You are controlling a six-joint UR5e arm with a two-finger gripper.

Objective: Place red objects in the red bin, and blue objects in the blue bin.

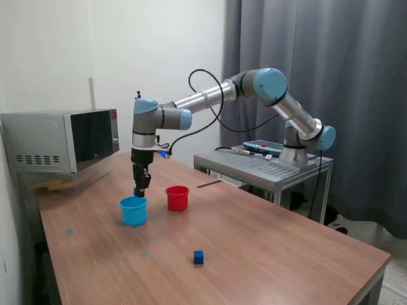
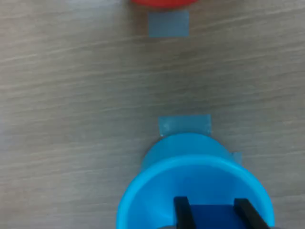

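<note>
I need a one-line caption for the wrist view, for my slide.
Gripper holding a dark blue cube over the light-blue cup, red cup just visible beyond.

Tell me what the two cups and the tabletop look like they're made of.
Light-blue cup: looks like smooth moulded plastic, uniform colour, soft sheen on its rim in the wrist view. Red cup: apparently the same plastic, with a rim lip. Tabletop: wood-grain surface with a matte finish; likely laminate, though real wood can't be ruled out.

Exterior view: distant, oblique over table (image 1: 267, 248). Wrist view: close, apparently straight down. Shared: blue cup (image 1: 133, 210).
</note>
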